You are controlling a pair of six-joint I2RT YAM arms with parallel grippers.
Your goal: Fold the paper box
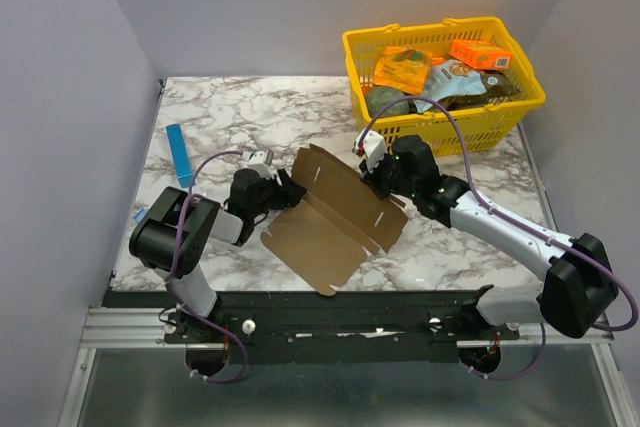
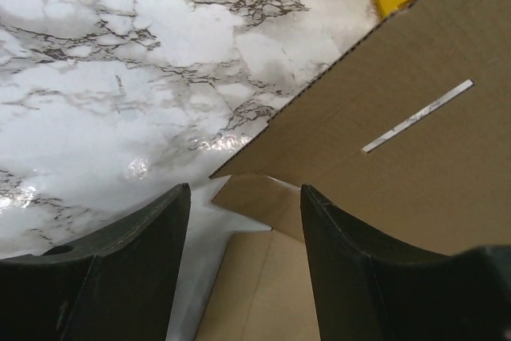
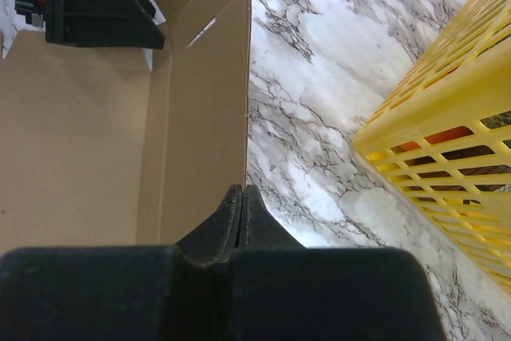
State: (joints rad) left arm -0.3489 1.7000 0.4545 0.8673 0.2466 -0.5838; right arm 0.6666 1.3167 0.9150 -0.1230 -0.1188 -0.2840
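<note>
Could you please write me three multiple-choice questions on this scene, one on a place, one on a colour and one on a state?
1. Where on the table does the yellow basket stand?
A. far right corner
B. near left corner
C. middle

2. What colour is the thin strip near the left edge?
A. red
B. blue
C. green

3. How is the right gripper?
A. wide open
B. shut on the cardboard sheet
C. shut on nothing

Answers: 1 A, it sits at the back right in the top view; 2 B, it shows bright blue on the marble; 3 B, it pinches the sheet's edge in the right wrist view.
</note>
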